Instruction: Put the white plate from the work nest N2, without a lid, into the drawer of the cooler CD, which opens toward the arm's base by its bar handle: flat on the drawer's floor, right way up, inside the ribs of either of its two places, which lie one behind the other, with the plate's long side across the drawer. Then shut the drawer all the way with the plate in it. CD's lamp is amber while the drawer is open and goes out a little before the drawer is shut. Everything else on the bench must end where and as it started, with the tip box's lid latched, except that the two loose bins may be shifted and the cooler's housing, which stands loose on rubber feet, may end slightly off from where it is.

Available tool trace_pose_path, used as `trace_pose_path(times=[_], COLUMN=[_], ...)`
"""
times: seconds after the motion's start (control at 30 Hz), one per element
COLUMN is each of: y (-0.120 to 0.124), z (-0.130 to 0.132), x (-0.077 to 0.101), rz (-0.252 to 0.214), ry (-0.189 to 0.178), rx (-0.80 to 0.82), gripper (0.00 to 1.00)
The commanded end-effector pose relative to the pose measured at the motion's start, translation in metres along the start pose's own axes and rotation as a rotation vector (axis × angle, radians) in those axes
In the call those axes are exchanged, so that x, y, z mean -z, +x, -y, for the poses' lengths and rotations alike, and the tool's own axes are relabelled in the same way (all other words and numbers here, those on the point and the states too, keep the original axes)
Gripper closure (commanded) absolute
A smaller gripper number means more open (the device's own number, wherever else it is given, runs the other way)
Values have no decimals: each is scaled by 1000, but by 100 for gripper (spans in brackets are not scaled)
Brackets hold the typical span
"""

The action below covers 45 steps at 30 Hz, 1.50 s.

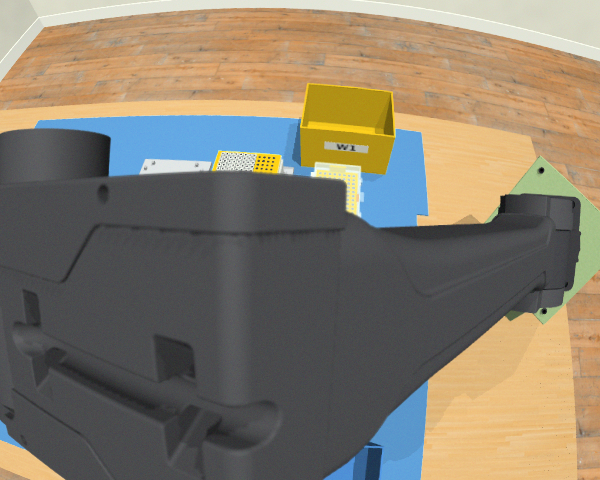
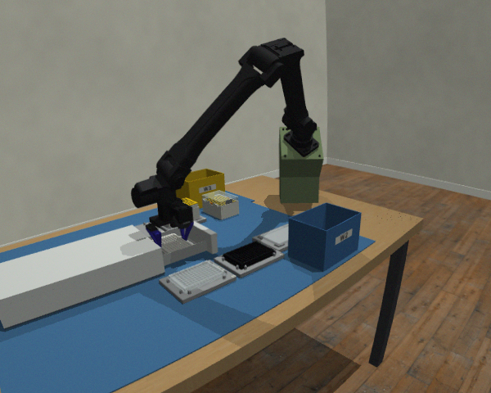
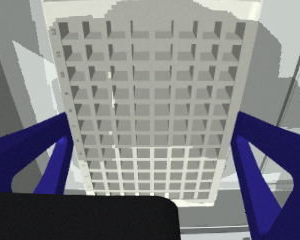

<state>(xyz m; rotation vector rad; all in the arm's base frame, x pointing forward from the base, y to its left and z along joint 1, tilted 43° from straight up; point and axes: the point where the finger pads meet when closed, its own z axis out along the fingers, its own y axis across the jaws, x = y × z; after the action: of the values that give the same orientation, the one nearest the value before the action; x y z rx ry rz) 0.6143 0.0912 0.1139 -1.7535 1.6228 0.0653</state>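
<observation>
My gripper hangs over the open drawer of the white cooler, fingers pointing down. It is shut on the white well plate, and in the wrist view the blue fingers clamp the two long sides of the plate. The plate is right way up, without a lid, and low between the drawer's grey walls. I cannot tell whether it touches the drawer floor. The arm hides the drawer and the plate in the top view.
Three nests lie in front of the drawer: one holds a clear plate, one a black plate, one a pale plate. The blue bin W2 stands to the right. The yellow bin W1 and the tip box stand behind.
</observation>
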Motion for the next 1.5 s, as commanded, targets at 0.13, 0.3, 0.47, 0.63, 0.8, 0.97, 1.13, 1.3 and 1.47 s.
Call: trace_pose_path(times=[0.13,0.3,0.47,0.63,0.8,0.97,1.13,1.3,1.47], y=[-8,-1,-7,-8,-8,-9,-9,-10,-10], z=[4,4,9,10,11,13,15,15,15], x=[0,-4,-7,-7,-6,-6,-6,-6,-6], rz=[5,1,6,6,7,7,7,7,7], ry=[14,10,16,17,18,19,20,20,18], rx=[1,-9,3,4,5,6,7,7,6], gripper=[100,100,100,100,100,100,100,100,100])
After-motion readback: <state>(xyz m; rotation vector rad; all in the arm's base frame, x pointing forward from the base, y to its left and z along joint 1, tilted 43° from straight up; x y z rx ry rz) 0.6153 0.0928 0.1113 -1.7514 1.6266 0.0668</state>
